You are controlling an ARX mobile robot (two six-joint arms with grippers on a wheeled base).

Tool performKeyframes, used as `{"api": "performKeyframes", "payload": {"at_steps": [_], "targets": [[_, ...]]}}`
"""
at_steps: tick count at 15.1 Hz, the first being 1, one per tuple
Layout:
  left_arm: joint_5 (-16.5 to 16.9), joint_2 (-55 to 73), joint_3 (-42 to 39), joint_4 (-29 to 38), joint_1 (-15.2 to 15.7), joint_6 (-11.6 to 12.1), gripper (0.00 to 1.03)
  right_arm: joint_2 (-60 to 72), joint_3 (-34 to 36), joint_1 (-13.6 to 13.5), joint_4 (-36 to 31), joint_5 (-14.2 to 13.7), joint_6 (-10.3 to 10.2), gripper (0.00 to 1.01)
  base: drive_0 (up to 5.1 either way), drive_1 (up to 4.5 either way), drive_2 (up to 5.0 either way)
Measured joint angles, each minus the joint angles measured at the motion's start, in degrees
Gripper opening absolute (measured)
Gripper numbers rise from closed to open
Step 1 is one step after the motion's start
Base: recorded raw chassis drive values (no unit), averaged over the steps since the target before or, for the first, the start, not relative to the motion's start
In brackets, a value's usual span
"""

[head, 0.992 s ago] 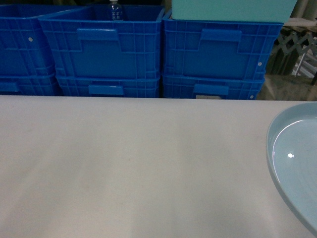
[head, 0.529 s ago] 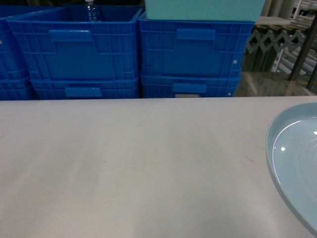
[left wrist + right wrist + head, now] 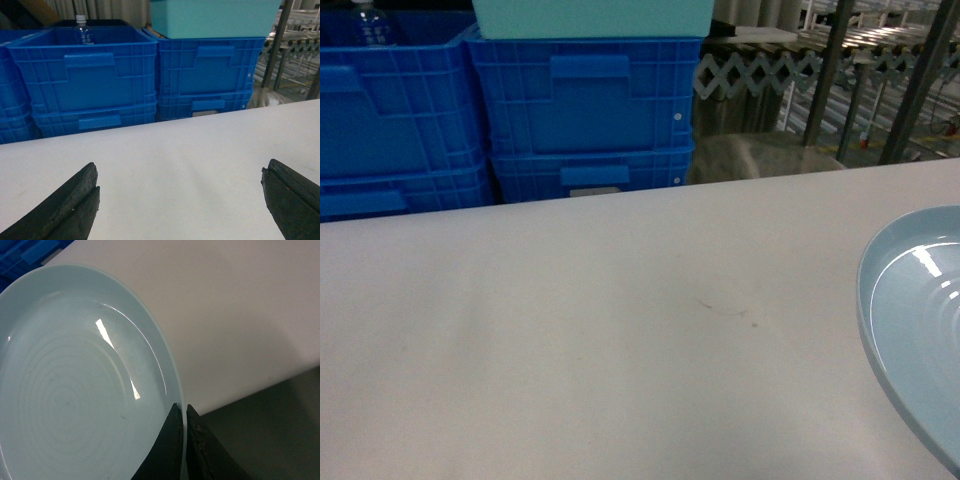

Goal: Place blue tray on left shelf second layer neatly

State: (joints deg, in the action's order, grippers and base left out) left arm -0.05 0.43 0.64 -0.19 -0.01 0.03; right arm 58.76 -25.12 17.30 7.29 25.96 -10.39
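Observation:
The blue tray is a pale sky-blue round dish cut off by the right edge of the head view, over the white table. In the right wrist view the blue tray fills the left side, and my right gripper is shut on its rim, one finger inside and one outside. My left gripper hangs open over bare tabletop, its dark fingertips far apart with nothing between them. The left shelf second layer is out of view.
Stacked dark-blue crates stand behind the table's far edge, a mint-green bin on top. A water bottle stands in the left crate. Steel posts and a roller conveyor lie at the back right.
The head view has swung right: the crates slid left in frame and the steel posts and conveyor came into view. The tray keeps its place at the right edge.

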Motion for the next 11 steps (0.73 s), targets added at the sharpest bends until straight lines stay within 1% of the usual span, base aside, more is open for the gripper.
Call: {"api": "performKeyframes", "payload": {"at_steps": [2,4,7,11], "targets": [[0.02,0.0,0.0,0.04,0.0,0.0,0.98,0.0,0.0,0.0,0.15,0.0,0.02,0.02,-1.6,-1.6,-1.6],[-0.13,0.0,0.0,-0.09,0.0,0.0,0.98,-0.07,0.0,-0.04,-0.07,0.42,0.02,0.02,2.5,-3.81,-3.8],[0.09,0.0,0.0,0.17,0.04,0.0,0.98,0.0,0.02,0.42,0.17,-0.35,0.02,0.02,-2.0,-1.97,-2.0],[0.04,0.0,0.0,-0.07,0.0,0.0,0.98,-0.02,0.02,0.33,-0.02,-0.13,0.02,0.02,-1.6,-1.6,-1.6]]}}
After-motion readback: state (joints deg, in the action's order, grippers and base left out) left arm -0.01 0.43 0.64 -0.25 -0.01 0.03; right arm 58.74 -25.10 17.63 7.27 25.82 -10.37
